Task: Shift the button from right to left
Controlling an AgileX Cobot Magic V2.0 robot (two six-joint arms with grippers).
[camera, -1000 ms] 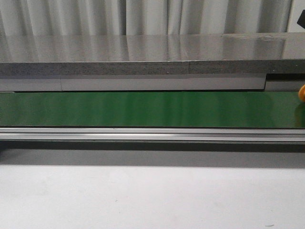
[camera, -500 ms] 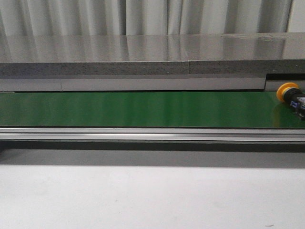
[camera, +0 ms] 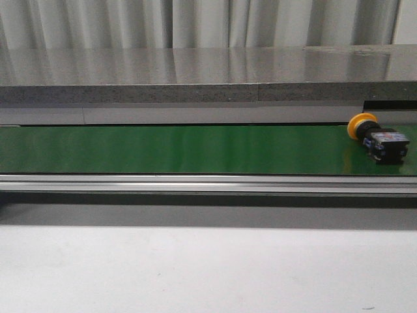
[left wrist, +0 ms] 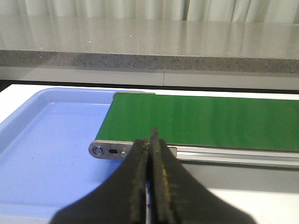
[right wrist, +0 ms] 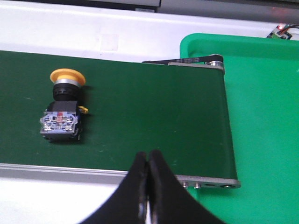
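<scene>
1. Starting from our right gripper (right wrist: 148,161), we see its two fingers pressed together with nothing between them; it hangs over the near edge of the green belt (right wrist: 154,112), close to the belt's end roller

2. Our left gripper (left wrist: 150,154) is clenched in the same way, also empty, and it looks at the other end of the belt (left wrist: 205,121), where a blue tray (left wrist: 42,154) lies under and beside the roller

3. The button (right wrist: 64,109) lies on its side on the belt, near the right gripper but not touching it, with the yellow cap turned to the far side; in the front view the button (camera: 378,135) is at the right part of the belt

4. What changed: one second ago only a small orange edge showed at the right border of the front view, half a second ago the cap was inside the picture, and now the whole button is visible and further to the left. No gripper touches it, so we judge that the belt carries it

5. A green tray (right wrist: 266,107) sits at the belt's right end

6. For the task this means, in our opinion, the transport from right to left has begun, but most of the way remains
</scene>
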